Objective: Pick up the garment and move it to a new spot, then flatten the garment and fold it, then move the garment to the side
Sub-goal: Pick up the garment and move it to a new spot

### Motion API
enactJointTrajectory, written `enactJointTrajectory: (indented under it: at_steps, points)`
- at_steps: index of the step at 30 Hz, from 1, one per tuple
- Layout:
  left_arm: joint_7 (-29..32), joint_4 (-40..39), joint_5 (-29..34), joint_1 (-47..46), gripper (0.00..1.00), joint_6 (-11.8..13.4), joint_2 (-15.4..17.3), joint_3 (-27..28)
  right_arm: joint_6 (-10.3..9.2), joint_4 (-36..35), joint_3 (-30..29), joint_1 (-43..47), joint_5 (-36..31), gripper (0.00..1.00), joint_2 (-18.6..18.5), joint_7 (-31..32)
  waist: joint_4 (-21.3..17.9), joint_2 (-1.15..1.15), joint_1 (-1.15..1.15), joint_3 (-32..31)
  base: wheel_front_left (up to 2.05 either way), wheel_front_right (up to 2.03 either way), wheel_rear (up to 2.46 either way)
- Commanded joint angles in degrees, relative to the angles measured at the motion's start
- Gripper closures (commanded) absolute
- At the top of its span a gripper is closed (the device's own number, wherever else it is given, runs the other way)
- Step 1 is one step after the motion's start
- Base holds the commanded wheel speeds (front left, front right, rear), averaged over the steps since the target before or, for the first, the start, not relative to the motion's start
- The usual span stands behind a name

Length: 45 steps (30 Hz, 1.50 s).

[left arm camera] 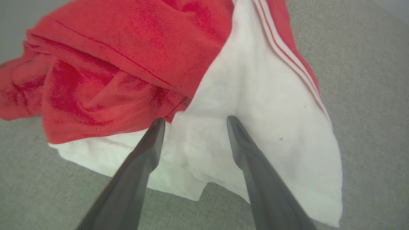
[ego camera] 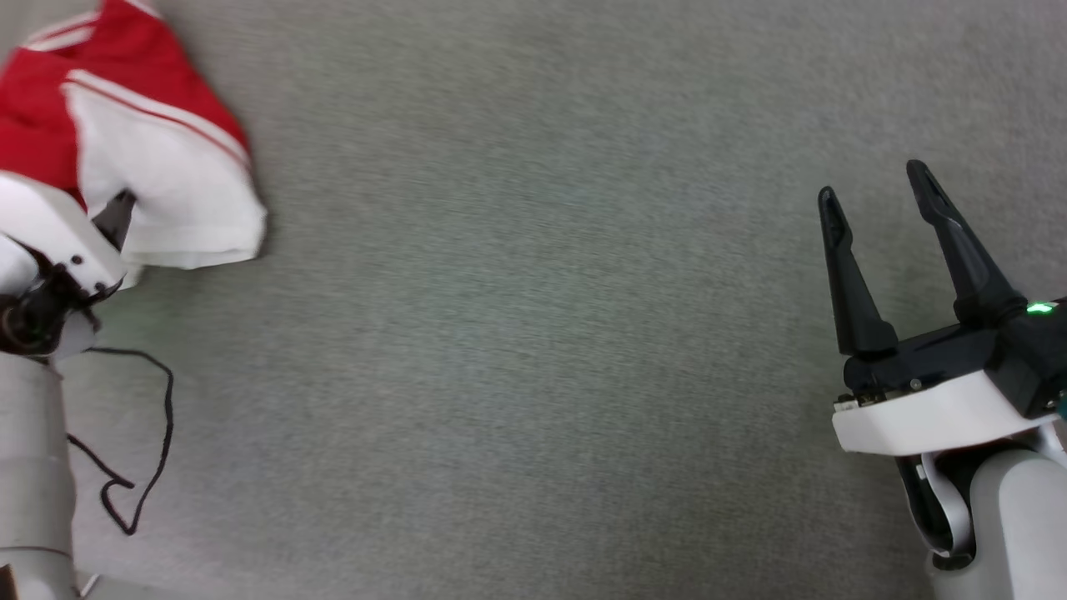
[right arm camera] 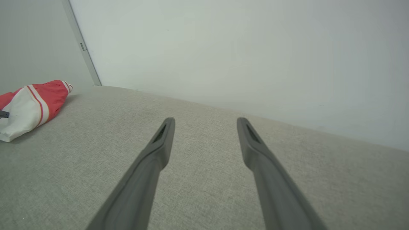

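Cut off at the head view's edge, the garment [ego camera: 167, 179] lay bunched far left on the gray surface [ego camera: 533, 333]. The left gripper [left arm camera: 195, 119] hung over its white panel, jaws spread; the right gripper [ego camera: 874, 187], well apart, gaped empty.

The garment [ego camera: 158, 167] runs off the head view's top and left edges, and the left arm's white housing [ego camera: 50, 225] covers its near part. Beyond the left gripper [left arm camera: 193, 119], red folds leave the top edge; whether it touches the white cloth cannot be told. Far left of the right gripper [right arm camera: 206, 119], a picture edge cuts the garment again.
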Motion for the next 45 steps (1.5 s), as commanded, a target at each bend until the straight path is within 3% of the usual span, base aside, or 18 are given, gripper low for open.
enactJointTrajectory:
  at_steps: [1,4,6,10,11,12,15,20,31,38,45]
  points:
    - [2.28,1.43,-0.90,-0.76,0.00,0.76,1.10,0.83,-0.04,0.70,-0.10,-1.30,0.52,0.00,0.40,-0.80,-4.61,0.00,-0.01,4.50,0.00,0.00,0.00]
    - [5.55,3.45,-1.29,-0.24,0.00,2.10,1.48,1.11,-0.04,1.68,-0.30,-1.65,0.51,0.00,0.60,-1.63,-5.28,0.00,-0.01,5.29,0.00,0.00,0.00]
    - [5.62,4.23,-0.32,0.78,0.00,4.53,1.97,1.16,-0.04,2.23,-0.34,-1.93,0.50,0.00,0.70,-2.00,-5.43,0.00,-0.01,5.54,0.00,0.00,0.00]
    - [8.70,5.33,-0.39,2.31,0.00,5.89,0.30,0.12,-0.04,2.98,-0.22,-2.14,0.37,0.00,0.82,-2.23,-5.09,0.00,-0.01,4.70,0.00,0.00,0.00]
    - [8.09,4.93,-0.25,2.45,0.36,5.87,0.36,-0.02,-0.04,3.20,-0.09,-2.16,0.39,0.00,0.77,-2.34,-4.94,0.00,-0.01,4.23,0.00,0.00,0.00]
    - [6.72,4.40,0.13,2.52,1.00,6.13,0.69,0.04,-0.04,3.47,-0.02,-2.17,0.39,0.00,0.68,-2.41,-4.78,0.00,-0.01,3.62,0.00,0.00,0.00]
    - [4.68,3.49,0.88,2.49,1.00,5.96,1.07,-0.48,-0.04,4.03,0.14,-2.01,0.50,0.00,0.57,-2.67,-4.41,0.00,-0.01,1.92,0.00,0.00,0.00]
    - [-4.13,0.10,3.29,1.71,1.00,5.87,2.25,-1.60,-0.04,5.32,-0.09,-0.08,0.77,0.00,0.91,-2.96,-3.44,0.00,-0.01,-3.85,0.00,0.00,0.00]
    - [-22.55,-4.42,7.53,2.94,1.00,4.18,0.22,-5.42,-0.04,6.66,-2.88,6.81,1.69,0.00,2.75,-3.09,-3.51,0.00,-0.01,-17.35,0.00,0.00,0.00]
    - [-29.56,-10.60,9.41,6.44,1.00,4.73,-3.44,-8.24,-0.04,5.70,-4.12,11.35,1.69,0.00,3.39,-2.16,-6.75,0.00,-0.01,-23.60,0.00,0.00,0.00]
    - [-31.35,-20.56,9.07,12.55,1.00,4.39,-10.23,-12.48,-0.04,3.45,-4.28,14.33,2.37,0.00,3.48,-0.70,-12.33,0.00,-0.01,-26.69,0.00,0.00,0.00]
